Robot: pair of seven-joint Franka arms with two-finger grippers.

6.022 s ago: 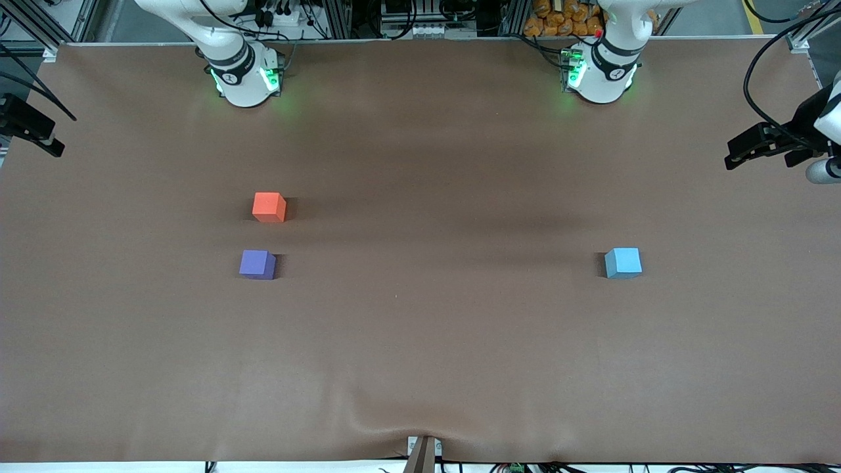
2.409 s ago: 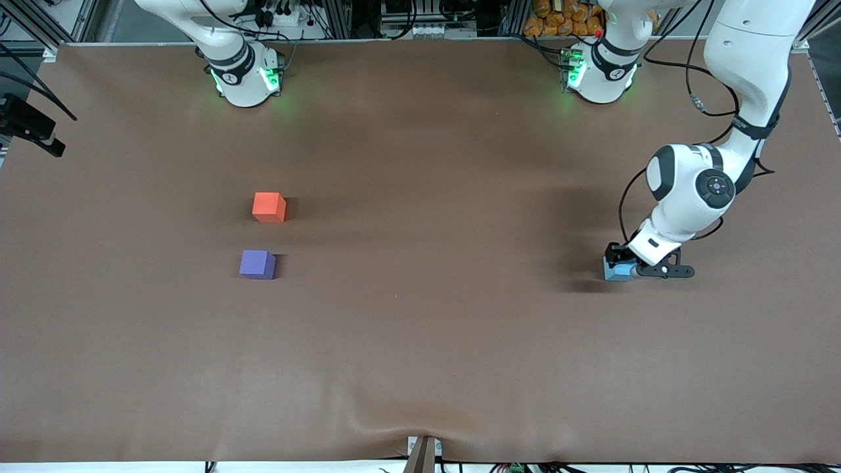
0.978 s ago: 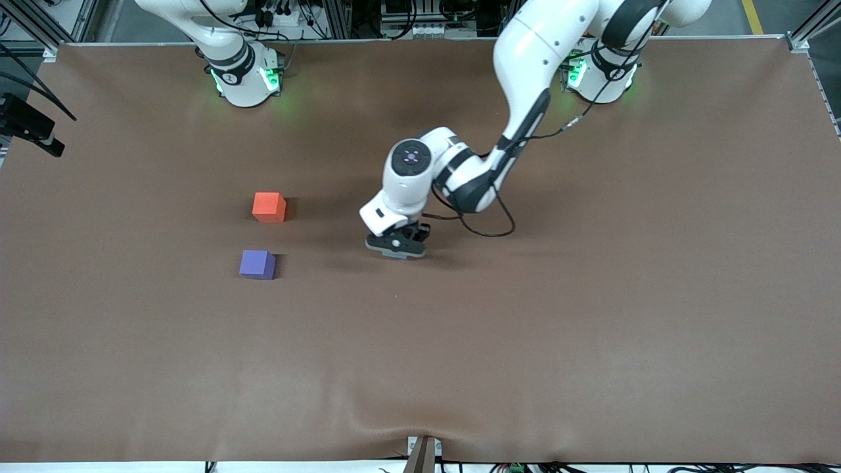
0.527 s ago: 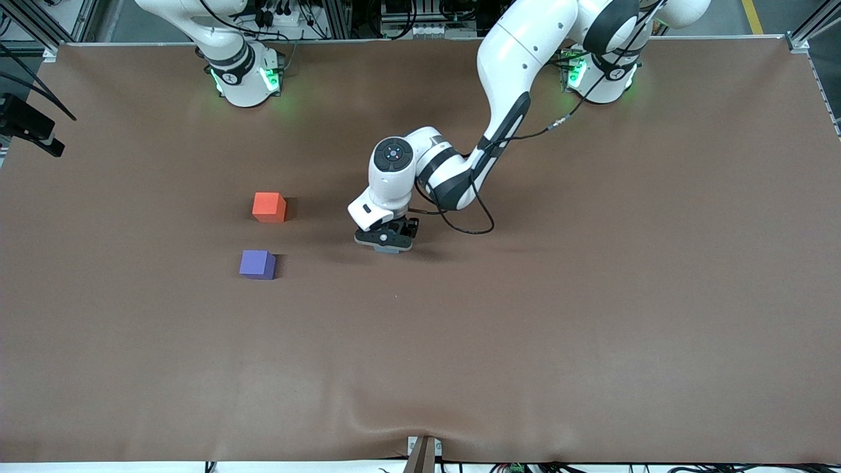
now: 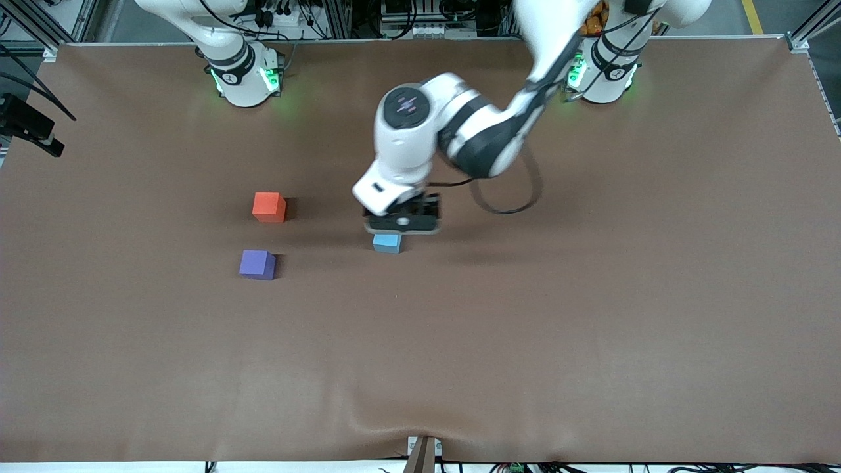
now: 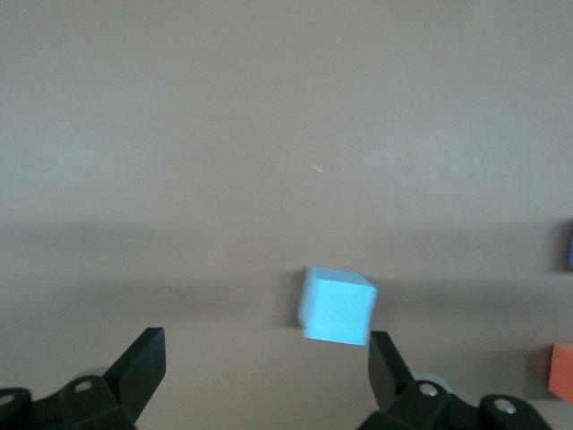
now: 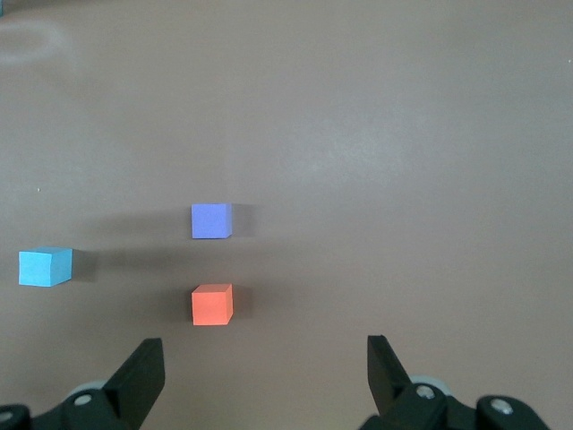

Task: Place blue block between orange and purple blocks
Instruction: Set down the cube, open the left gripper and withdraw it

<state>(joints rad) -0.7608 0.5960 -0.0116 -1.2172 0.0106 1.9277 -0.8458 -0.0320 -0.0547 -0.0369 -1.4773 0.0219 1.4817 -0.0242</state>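
Note:
The blue block (image 5: 387,242) sits on the brown table, apart from the other two cubes and toward the left arm's end from them. The orange block (image 5: 269,207) stands farther from the front camera than the purple block (image 5: 257,264), with a gap between them. My left gripper (image 5: 402,223) hangs open and empty well above the blue block. In the left wrist view the block (image 6: 337,305) lies below the open left gripper (image 6: 266,376), close to one finger. My right gripper (image 7: 264,372) is open and empty, waiting high above the table.
The right wrist view shows the purple block (image 7: 211,220), the orange block (image 7: 212,305) and the blue block (image 7: 45,267) on the bare brown table cover (image 5: 525,341). The two arm bases stand along the table's edge farthest from the front camera.
My left gripper carried the blue block from the left arm's end toward the orange and purple blocks. It has let go, opened and risen, leaving the block on the table.

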